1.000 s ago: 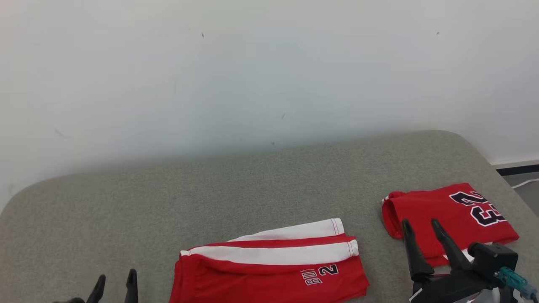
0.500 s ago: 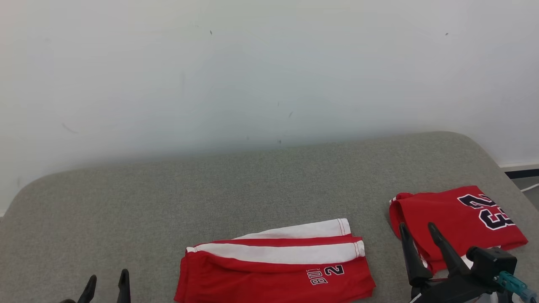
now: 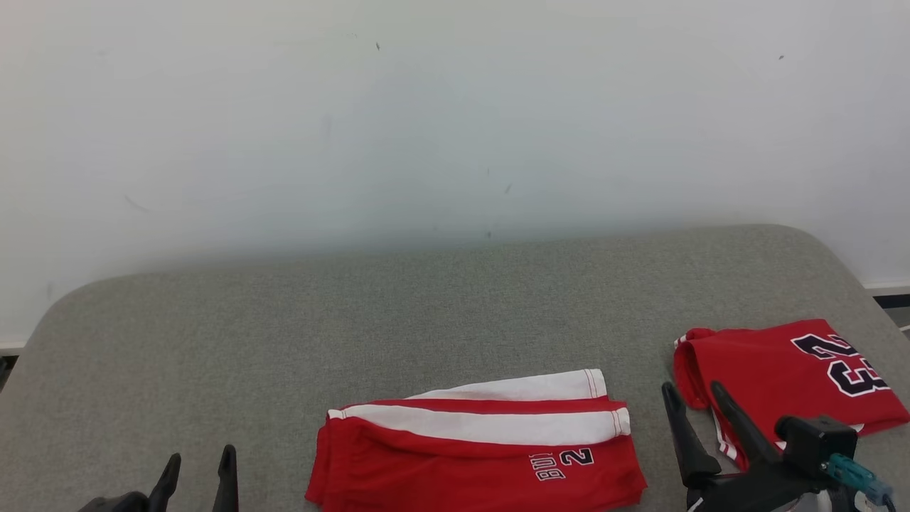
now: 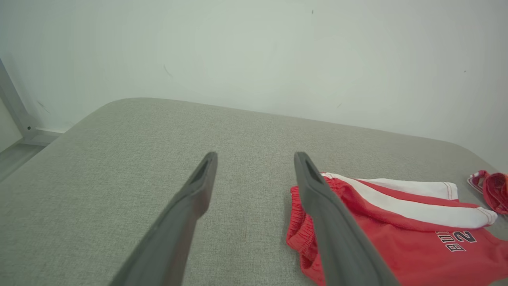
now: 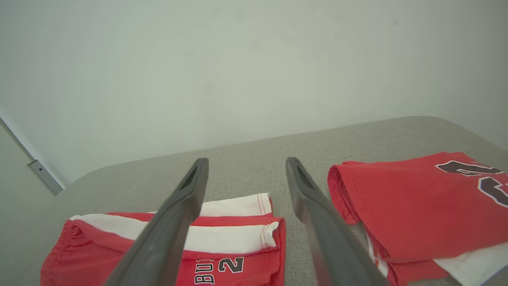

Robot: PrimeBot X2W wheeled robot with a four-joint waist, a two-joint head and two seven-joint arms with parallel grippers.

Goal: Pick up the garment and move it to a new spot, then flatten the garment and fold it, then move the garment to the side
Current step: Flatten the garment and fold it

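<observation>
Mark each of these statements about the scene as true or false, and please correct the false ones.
1. In the head view, the folded red shorts lie to the left of the red jersey. True.
2. The right gripper holds the jersey. False: its fingers stand open with nothing between them.
3. The jersey bears the number 23. True.
4. The shorts are plain red, without any stripe. False: they have white stripes.
5. The left gripper is shut. False: it is open, above the bare grey padded surface.
</observation>
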